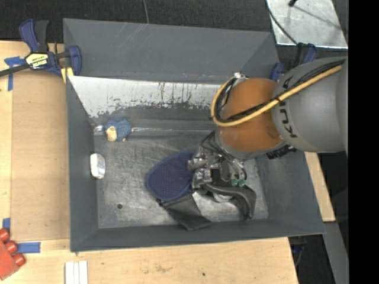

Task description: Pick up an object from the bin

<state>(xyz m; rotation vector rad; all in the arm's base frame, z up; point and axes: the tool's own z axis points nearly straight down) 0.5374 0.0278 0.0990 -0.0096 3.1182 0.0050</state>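
The grey bin (83, 176) is showing a scuffed, scratched metal floor, and its back wall (142, 96) is carrying dark streaks and scraped patches along the lower edge. Beyond the bin's far side the ground is lying black. A round blue cloth (169, 179) is lying near the middle of the floor. The gripper (214, 173) is sitting low at the right edge of this blue cloth, seemingly touching it; whether it is spread or pressed together cannot be told. Just below the blue cloth a dark cloth (188, 216) is lying crumpled, and right of it, past the gripper, a black curved piece (247, 201) is resting near the bin's right wall. Well to the left of the blue cloth a small silver piece (98, 165) is lying, and up and left a small blue piece (116, 130) with a yellowish end. Above the gripper the orange cover (246, 120) is bulging, with a yellow cable (308, 78) looping over it. The grey arm (314, 111) is showing the letters "KU"; the rest of the word is running out of sight.
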